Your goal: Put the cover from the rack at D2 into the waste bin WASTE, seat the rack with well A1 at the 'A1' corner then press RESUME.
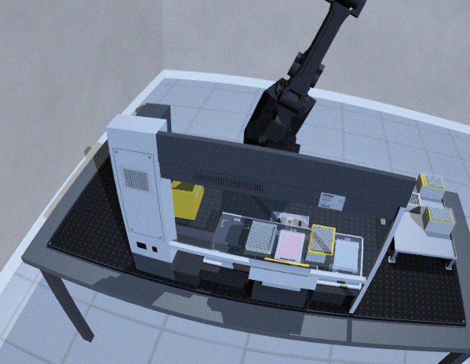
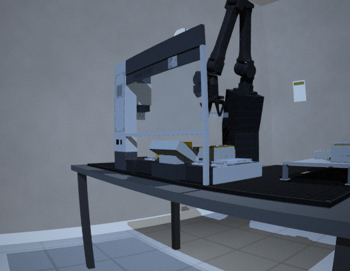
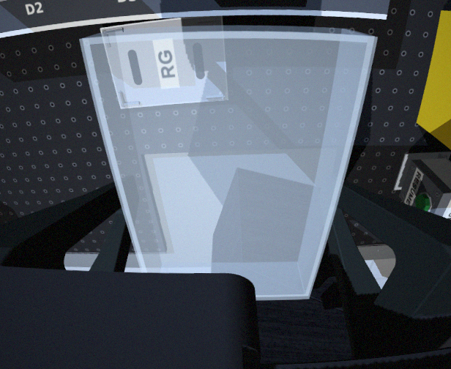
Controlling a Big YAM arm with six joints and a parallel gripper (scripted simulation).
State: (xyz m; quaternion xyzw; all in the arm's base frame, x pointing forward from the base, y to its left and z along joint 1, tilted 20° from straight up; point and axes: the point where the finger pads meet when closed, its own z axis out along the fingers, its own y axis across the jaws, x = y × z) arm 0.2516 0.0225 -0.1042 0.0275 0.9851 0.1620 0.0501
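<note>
My gripper (image 2: pixel 215 113) (image 3: pixel 228 186) is shut on the clear cover (image 2: pixel 202 115) (image 3: pixel 257 118), gripping it across two opposite sides. The cover hangs roughly level, high above the table between the arm's base and the deck. The tip rack (image 1: pixel 322 238) (image 2: pixel 218 153) at D2 has a yellow rim and no cover; its A1 corner cannot be read. The yellow waste bin WASTE (image 1: pixel 186 200) (image 3: pixel 442 79) stands at the right in the wrist view. The RESUME box (image 3: pixel 440 174) with its green key (image 3: pixel 423 202), not visibly lit, is nearer the arm.
The spare nest RG (image 1: pixel 292 220) (image 3: pixel 144 93) shows through the cover. On the deck are a pale plate (image 1: pixel 346 255), a pink plate (image 1: pixel 291 245) and a trough reservoir (image 1: pixel 261 236). The handler's dark beam (image 1: pixel 282 166) (image 2: pixel 166 48) spans above. The shelf unit (image 1: pixel 417 241) (image 2: pixel 307 161) carries yellow-rimmed racks.
</note>
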